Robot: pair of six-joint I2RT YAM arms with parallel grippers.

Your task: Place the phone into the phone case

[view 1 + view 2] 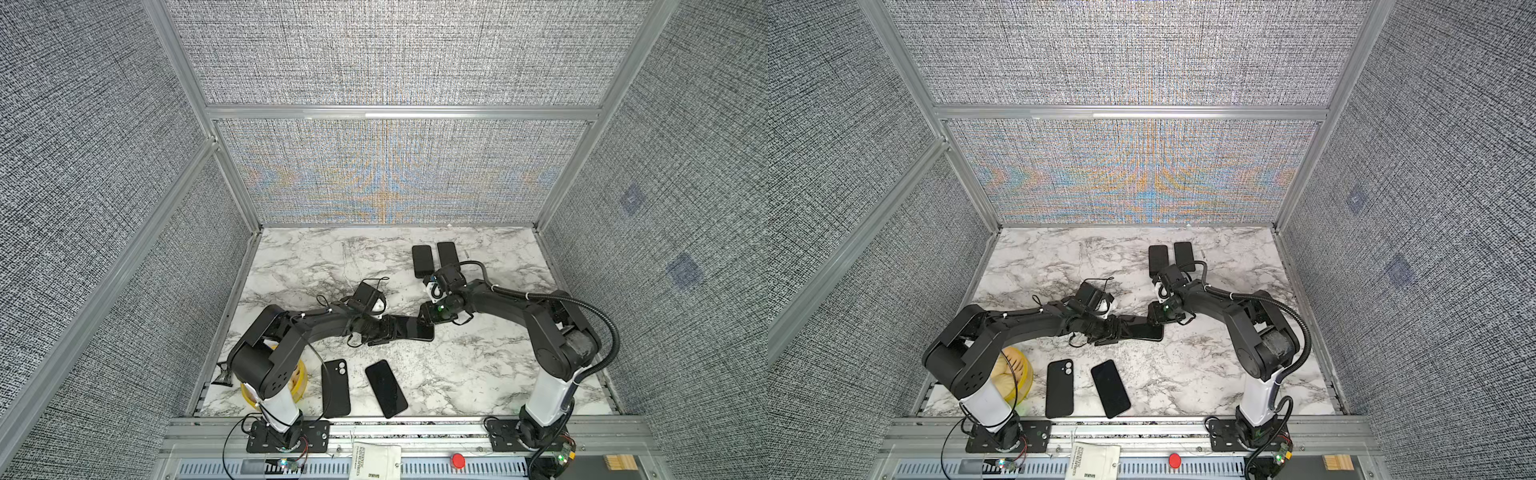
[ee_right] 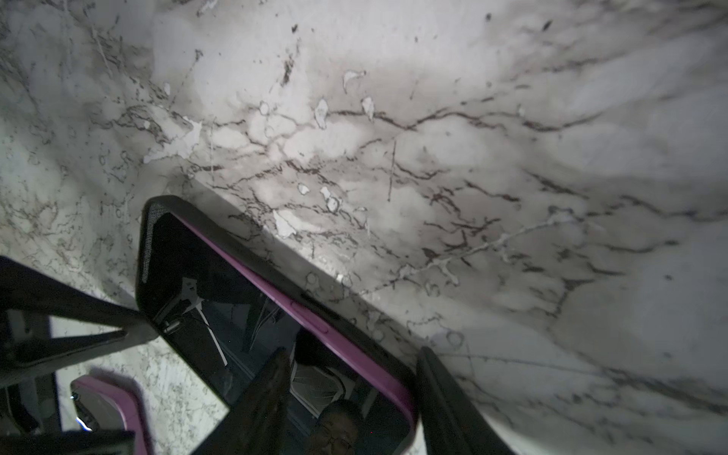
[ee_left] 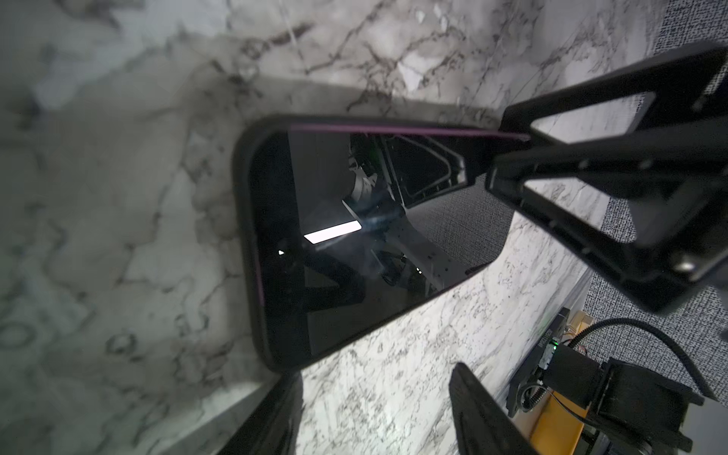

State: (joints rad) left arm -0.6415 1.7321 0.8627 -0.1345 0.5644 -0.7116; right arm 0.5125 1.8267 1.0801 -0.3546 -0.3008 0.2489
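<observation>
Left gripper (image 3: 376,370) jaws apart at 9 o'clock end of phone (image 1: 419,332), centre of table (image 1: 478,374). Phone mostly in phone case (image 2: 275,272); purple 12 o'clock edge looks proud, needs pressing. Right gripper (image 2: 287,340) at 1 o'clock corner, jaws apart.

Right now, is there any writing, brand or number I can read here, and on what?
"AUTHENTIC", as far as I can tell: first line printed on the white pouch.
Its other lines: too small to read.
Lettering on the black box, left wrist view: blurred.
</observation>
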